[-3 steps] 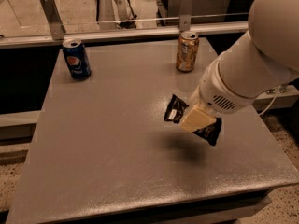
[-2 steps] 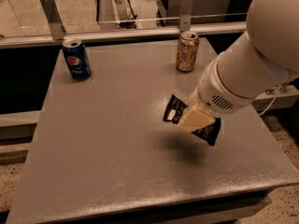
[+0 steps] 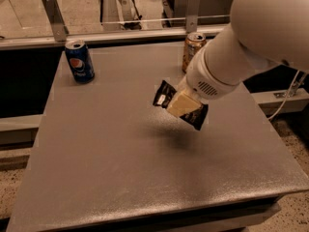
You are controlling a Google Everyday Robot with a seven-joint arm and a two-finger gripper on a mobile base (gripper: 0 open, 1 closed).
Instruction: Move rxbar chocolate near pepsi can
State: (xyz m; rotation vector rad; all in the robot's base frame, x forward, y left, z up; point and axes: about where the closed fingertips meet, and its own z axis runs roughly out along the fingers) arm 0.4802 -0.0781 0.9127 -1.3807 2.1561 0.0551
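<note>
hand grips bar in the air above the middle of counter. pepsi stands upright at far left corner.

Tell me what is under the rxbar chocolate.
The gripper holds the rxbar chocolate off the table. Beneath it lies the grey surface carrying the bar's shadow. The gripper covers the bar's middle, so the underside there cannot be seen.

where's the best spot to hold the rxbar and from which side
Across its narrow middle, from above the flat face: the rxbar chocolate is thin and long, so jaws span its width. The gripper holds it so, raised over the middle of the table, both ends sticking out.
</note>
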